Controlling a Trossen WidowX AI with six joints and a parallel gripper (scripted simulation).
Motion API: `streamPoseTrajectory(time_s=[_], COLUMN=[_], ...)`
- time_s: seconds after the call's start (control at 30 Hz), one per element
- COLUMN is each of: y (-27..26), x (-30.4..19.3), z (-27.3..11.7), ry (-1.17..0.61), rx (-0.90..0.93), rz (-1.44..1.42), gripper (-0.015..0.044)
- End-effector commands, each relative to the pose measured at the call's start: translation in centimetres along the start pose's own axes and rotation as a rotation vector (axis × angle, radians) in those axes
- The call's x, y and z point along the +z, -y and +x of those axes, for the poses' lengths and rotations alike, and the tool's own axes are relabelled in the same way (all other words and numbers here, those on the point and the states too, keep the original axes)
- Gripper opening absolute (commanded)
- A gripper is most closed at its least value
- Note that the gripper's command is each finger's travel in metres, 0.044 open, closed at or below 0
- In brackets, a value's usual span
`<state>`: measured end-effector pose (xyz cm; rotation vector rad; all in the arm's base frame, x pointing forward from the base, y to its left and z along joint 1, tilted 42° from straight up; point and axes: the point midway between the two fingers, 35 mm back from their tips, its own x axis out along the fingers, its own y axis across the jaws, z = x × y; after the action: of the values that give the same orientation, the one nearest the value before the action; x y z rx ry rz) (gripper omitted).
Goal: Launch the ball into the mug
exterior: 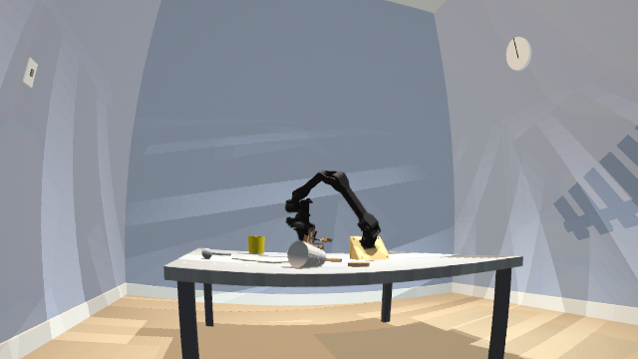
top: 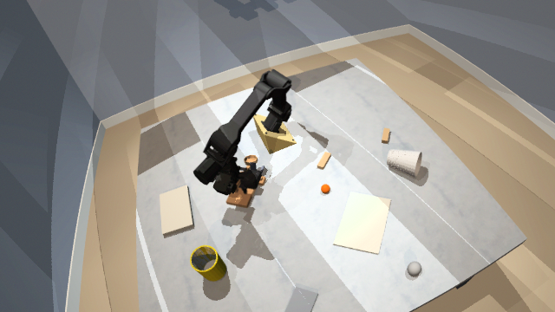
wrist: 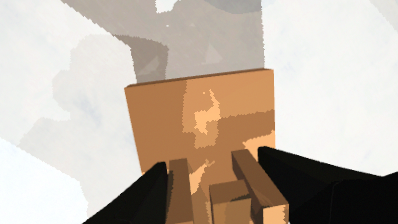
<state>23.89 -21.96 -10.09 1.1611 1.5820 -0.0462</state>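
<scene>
The wooden catapult (top: 236,199) (exterior: 325,239) (wrist: 160,110) stands on the table below the arm; its base plate and two uprights show in the wrist view, and its round cup is at the back in the top view. My gripper (top: 250,178) (wrist: 212,162) points down and is shut on the catapult's uprights, one finger on each outer side. The orange ball (top: 325,188) lies on the table to the right of the catapult; I cannot make it out in the exterior view. The yellow mug (top: 214,269) (exterior: 256,244) stands upright at the front left, open at the top.
A speckled white cup (top: 400,160) (exterior: 311,255) lies on its side. Small wooden blocks (top: 323,160) (top: 386,135) lie behind the orange ball. Flat boards (top: 175,210) (top: 363,224) lie left and right. A grey ball (top: 414,268) (exterior: 206,253) is near the right edge, a grey slab (top: 303,299) at front.
</scene>
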Motion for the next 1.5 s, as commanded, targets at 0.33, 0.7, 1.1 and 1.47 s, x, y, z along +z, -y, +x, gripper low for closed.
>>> streamPoseTrajectory(time_s=[0.33, 0.7, 1.1, 1.47], y=[0.2, 0.2, 0.2, 0.2], x=[0.1, -0.1, 0.0, 0.0], z=[2.4, 4.2, 4.2, 4.2], ry=[-0.004, -0.004, -0.004, -0.004], rx=[-0.002, -0.002, -0.008, -0.008], rz=[0.002, 0.003, -0.006, -0.006], gripper=[0.0000, 0.0000, 0.0053, 0.0341])
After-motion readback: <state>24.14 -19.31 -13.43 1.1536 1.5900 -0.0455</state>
